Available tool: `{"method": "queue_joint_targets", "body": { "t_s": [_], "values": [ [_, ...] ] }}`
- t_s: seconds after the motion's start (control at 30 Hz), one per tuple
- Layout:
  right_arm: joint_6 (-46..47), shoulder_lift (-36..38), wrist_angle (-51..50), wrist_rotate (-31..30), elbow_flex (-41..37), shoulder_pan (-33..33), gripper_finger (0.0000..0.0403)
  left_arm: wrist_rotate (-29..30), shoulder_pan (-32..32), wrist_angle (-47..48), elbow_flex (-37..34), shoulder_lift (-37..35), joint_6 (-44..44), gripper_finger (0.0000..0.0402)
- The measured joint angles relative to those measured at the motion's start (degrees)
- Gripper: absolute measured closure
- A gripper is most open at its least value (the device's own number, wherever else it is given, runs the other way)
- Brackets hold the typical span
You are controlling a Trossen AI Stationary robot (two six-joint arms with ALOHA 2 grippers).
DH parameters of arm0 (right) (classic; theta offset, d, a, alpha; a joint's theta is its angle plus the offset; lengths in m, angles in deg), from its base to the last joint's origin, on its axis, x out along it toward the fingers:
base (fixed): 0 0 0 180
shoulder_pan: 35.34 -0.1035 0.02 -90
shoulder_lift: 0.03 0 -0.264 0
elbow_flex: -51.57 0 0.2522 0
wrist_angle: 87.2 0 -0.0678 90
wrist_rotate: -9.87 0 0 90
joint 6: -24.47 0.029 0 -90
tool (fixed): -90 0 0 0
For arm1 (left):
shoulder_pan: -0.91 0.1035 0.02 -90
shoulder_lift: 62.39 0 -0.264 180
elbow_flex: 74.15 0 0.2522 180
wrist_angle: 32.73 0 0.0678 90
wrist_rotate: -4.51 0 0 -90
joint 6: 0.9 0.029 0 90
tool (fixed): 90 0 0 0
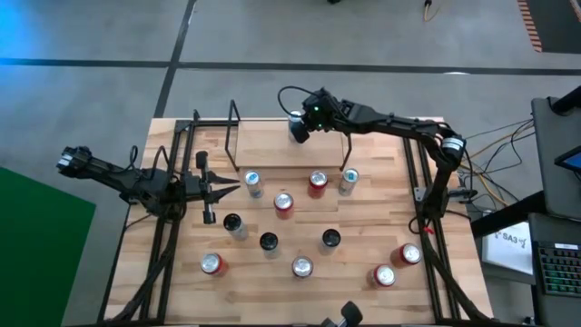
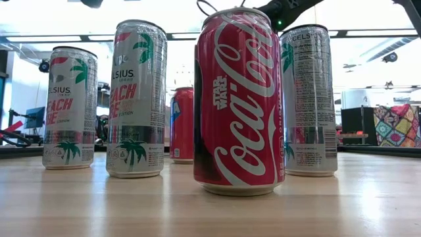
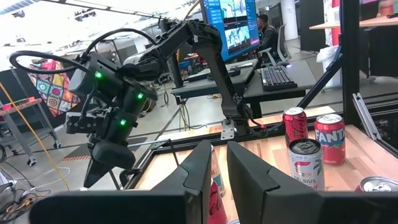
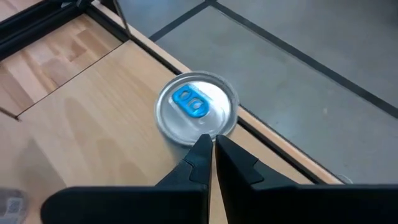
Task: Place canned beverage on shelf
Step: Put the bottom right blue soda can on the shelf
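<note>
The shelf (image 1: 234, 127), thin black rods over a light wooden floor (image 4: 93, 124), stands at the table's far side. A silver can with a blue tab (image 4: 196, 115) stands upright on that floor, close to its far edge (image 1: 298, 134). My right gripper (image 4: 212, 144) reaches in from the right, slanting down, shut, with its tips over the can's top (image 1: 300, 123). My left gripper (image 1: 238, 188) waits level at the table's left, fingers drawn together with only a slit between them (image 3: 217, 168), holding nothing. My right gripper's shut fingertips (image 4: 202, 149) stand over the near rim of the can's top (image 4: 205, 132), coming slanting down from the table's right. Whether they touch the rim I cannot tell. The can stands upright on the shelf floor.
Several more cans stand across the table's middle and near side, among them a red Coca-Cola can (image 2: 239, 105), silver Celsius cans (image 2: 136, 99) and black-topped cans (image 1: 269, 242). Black side frames (image 1: 163, 245) run along the table's left and right edges (image 1: 422, 209).
</note>
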Motion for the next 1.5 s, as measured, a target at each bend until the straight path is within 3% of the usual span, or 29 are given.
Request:
{"method": "queue_joint_targets", "body": {
  "t_s": [0.37, 0.6, 0.97, 1.2, 1.5],
  "values": [
    [-1.28, 0.93, -2.86, 0.66, 0.10, -0.85, 0.0390, 0.00, 0.00, 0.02, 0.00, 0.00, -0.02, 0.0364],
    [-8.22, 0.53, -5.30, 13.15, -0.15, -0.95, 0.0390, 0.00, 0.01, 0.02, 0.00, 0.00, -0.01, 0.0364],
    [-8.80, -6.72, -0.19, 12.77, 0.06, -0.96, 0.0390, 0.00, 0.01, -0.17, 0.00, 0.00, -0.02, 0.0364],
    [-8.69, -7.30, 0.88, 5.86, 0.13, -0.68, 0.0390, 0.00, 0.01, -0.15, 0.00, 0.00, -0.02, 0.0364],
    [-7.49, -7.00, 2.76, 9.38, 0.13, -0.60, 0.0390, 0.00, 0.00, -0.13, 0.00, -0.01, -0.02, 0.0364]
  ]
}}
